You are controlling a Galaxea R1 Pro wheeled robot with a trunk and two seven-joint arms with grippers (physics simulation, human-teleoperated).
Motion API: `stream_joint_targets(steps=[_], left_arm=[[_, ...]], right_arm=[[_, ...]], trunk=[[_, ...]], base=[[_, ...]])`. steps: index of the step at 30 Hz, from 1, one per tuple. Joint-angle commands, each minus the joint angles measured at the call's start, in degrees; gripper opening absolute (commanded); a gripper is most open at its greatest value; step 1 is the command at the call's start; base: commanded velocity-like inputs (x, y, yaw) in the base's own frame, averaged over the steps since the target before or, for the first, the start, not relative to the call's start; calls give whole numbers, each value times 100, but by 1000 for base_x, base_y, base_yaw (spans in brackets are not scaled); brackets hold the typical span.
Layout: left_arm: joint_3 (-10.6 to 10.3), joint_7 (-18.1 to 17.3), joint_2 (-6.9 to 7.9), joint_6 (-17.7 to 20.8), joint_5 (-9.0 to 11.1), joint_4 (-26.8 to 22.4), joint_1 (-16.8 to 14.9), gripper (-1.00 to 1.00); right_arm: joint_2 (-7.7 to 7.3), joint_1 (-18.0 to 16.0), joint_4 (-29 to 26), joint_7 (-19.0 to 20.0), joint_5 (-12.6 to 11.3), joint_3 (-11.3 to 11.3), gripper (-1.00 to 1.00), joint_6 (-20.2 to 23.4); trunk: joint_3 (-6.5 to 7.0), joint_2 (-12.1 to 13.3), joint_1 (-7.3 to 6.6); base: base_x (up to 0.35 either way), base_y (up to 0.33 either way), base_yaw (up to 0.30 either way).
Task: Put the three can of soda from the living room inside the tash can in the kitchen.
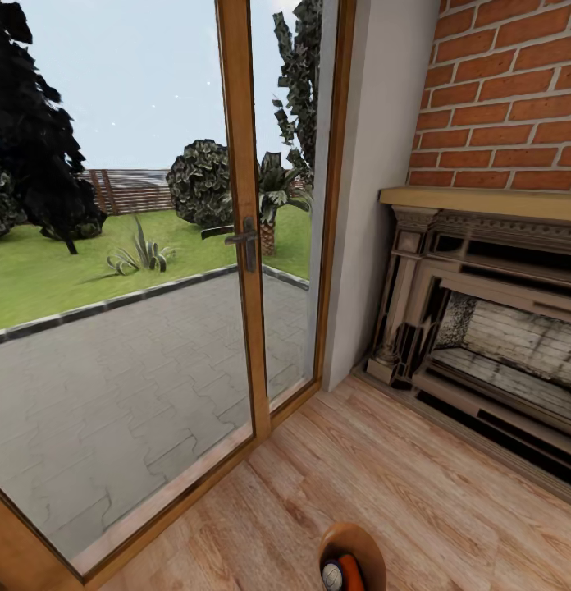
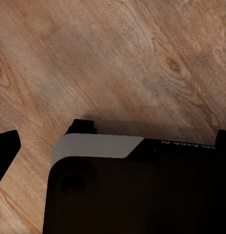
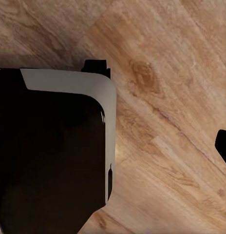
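Living room, wood floor (image 1: 417, 484) by fireplace (image 1: 491, 328): bin (image 1: 363, 542) holding cans (image 1: 344, 573) sits low in head view, its position relative to grippers unclear, their opening indeterminate; cans likely light, slippery, best gripped mid-body.

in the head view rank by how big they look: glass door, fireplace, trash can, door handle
1. glass door
2. fireplace
3. trash can, cut off by the frame edge, so unsure
4. door handle; may rival the bin

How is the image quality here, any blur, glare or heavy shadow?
Head view: even daylight, no glare on the glass door; trees and fireplace look coarse. Both wrist views: wood floor soft and blurred, the robot's base almost black, casting a faint shadow.
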Motion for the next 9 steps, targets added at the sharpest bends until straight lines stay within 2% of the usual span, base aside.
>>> stream_joint_targets(steps=[1, 9], left_arm=[[0, 0, 0, 0, 0, 2, 0, 100], [0, 0, 0, 0, 0, 0, 0, 100]], right_arm=[[0, 1, 0, 0, 1, 0, 100, 0], [0, 3, 0, 0, 5, 0, 100, 0]], trunk=[[0, 0, 0], [0, 0, 0]], base=[[0, 0, 0], [0, 0, 0]])
